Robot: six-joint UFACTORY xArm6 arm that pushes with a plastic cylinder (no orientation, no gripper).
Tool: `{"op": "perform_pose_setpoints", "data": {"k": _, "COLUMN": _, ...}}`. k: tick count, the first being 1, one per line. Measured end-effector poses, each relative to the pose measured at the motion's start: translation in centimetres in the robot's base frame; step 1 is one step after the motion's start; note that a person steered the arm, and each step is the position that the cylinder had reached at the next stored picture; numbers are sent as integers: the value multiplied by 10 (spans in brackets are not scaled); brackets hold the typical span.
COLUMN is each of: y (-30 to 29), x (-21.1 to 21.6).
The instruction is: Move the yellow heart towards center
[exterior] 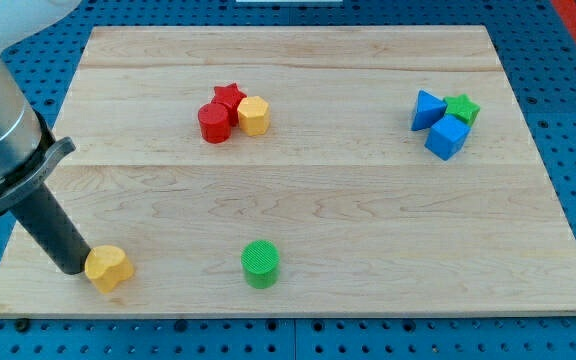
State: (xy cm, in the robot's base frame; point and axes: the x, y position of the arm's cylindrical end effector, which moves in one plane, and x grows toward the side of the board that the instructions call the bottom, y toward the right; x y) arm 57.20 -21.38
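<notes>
The yellow heart (109, 268) lies near the bottom left corner of the wooden board (298, 200). My tip (74, 269) rests on the board right at the heart's left side, touching or almost touching it. The rod slants up to the view's left into the arm's grey body, which covers the board's left edge.
A green cylinder (261, 264) stands to the right of the heart near the bottom edge. A red cylinder (214, 123), a red star (229, 97) and a yellow hexagonal block (254, 115) cluster at upper middle. Two blue blocks (446, 136) and a green star (461, 108) sit at upper right.
</notes>
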Motion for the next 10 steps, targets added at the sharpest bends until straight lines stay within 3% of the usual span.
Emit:
{"op": "perform_pose_setpoints", "data": {"k": 2, "y": 20, "x": 41}}
{"op": "perform_pose_setpoints", "data": {"k": 5, "y": 115, "x": 5}}
{"op": "perform_pose_setpoints", "data": {"k": 7, "y": 116, "x": 3}}
{"op": "perform_pose_setpoints", "data": {"k": 9, "y": 60, "x": -8}}
{"op": "perform_pose_setpoints", "data": {"k": 10, "y": 95, "x": -34}}
